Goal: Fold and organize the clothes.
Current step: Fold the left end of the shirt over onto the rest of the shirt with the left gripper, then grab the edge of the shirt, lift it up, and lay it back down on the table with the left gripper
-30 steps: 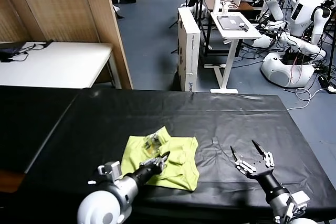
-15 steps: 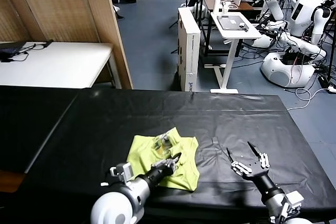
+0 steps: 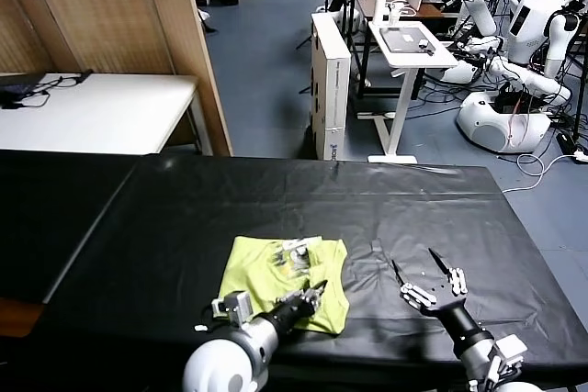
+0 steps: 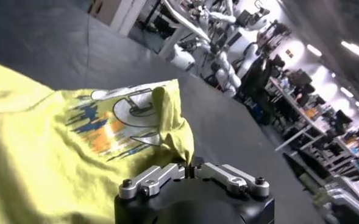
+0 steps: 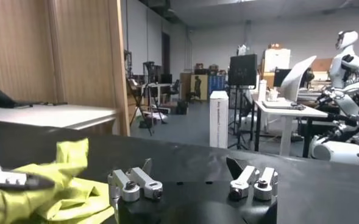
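The clothes are one lime yellow-green T-shirt (image 3: 276, 268) lying bunched on the black table (image 3: 276, 195) near its front edge. A fold with a white, blue and orange print (image 4: 121, 122) faces up. My left gripper (image 3: 317, 290) is over the right-middle part of the shirt. In the left wrist view its jaws (image 4: 188, 170) stand close together with a hem of the T-shirt (image 4: 167, 131) pinched between them. My right gripper (image 3: 415, 263) hovers open to the right of the shirt, apart from it and holding nothing. Its fingers (image 5: 190, 165) are spread wide, and the shirt (image 5: 66, 182) shows off to one side.
The table's front edge runs just under both arms. A white table (image 3: 92, 112) and a wooden partition (image 3: 119, 16) stand behind at the left. A white desk (image 3: 409, 43) and other robots (image 3: 514, 89) stand on the floor at the back right.
My left gripper has moved right along the front edge, pulling the shirt's fold with it. The raised fold has dropped and the shirt lies flatter. The right gripper has drawn slightly left and nearer.
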